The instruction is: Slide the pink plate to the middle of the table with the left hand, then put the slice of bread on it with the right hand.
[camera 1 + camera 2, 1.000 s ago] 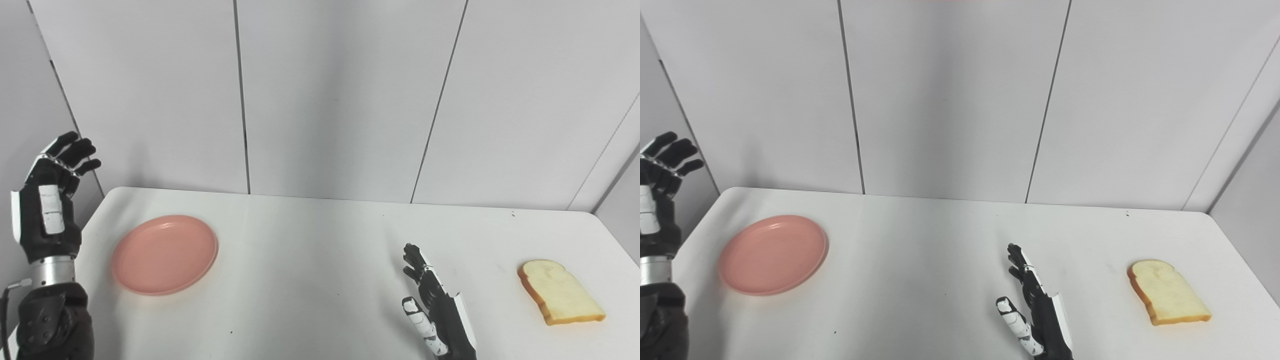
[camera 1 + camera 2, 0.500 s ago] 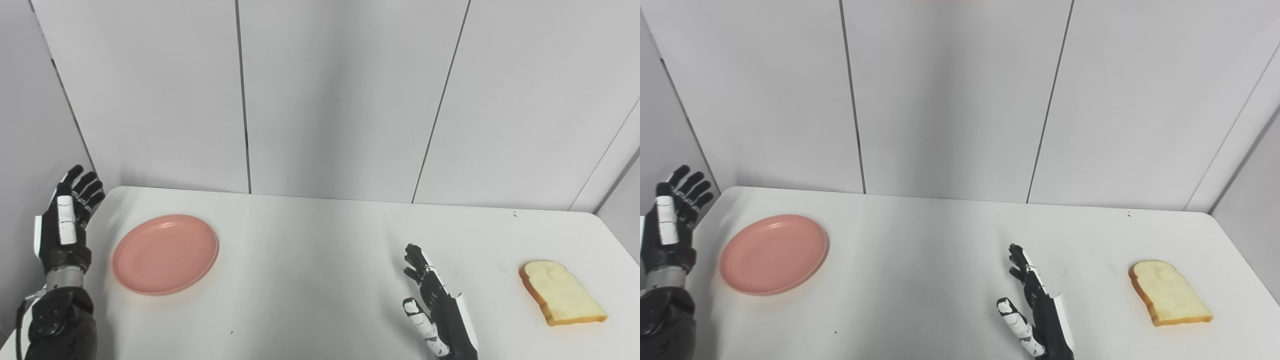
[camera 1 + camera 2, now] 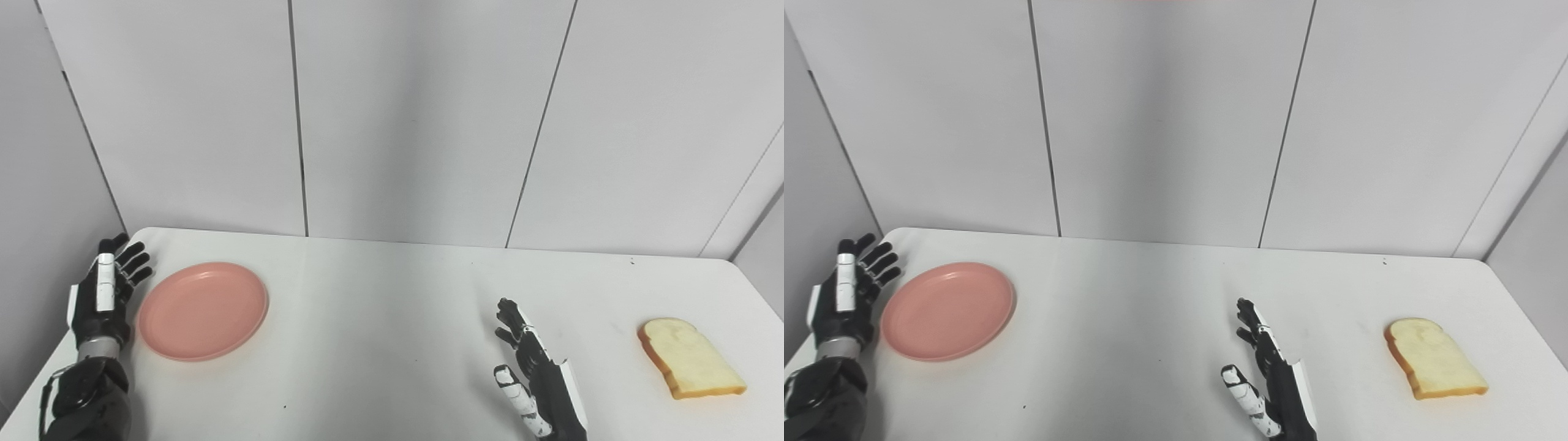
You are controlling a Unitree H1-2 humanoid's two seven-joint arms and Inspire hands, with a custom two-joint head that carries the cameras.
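Note:
The pink plate [image 3: 203, 309] lies flat on the white table [image 3: 380, 318], at its left side. My left hand [image 3: 105, 289] is open, low over the table's left edge, just left of the plate's rim; whether it touches the rim I cannot tell. The slice of bread [image 3: 690, 358] lies flat near the right edge. My right hand [image 3: 536, 380] is open and empty, resting edge-up at the front of the table, well left of the bread.
Grey wall panels [image 3: 416, 122] close off the back and both sides of the table. A broad stretch of bare tabletop separates the plate from my right hand.
My left hand has come down from shoulder height beside the table and in toward the plate's left rim. The plate, the bread and my right hand have stayed put.

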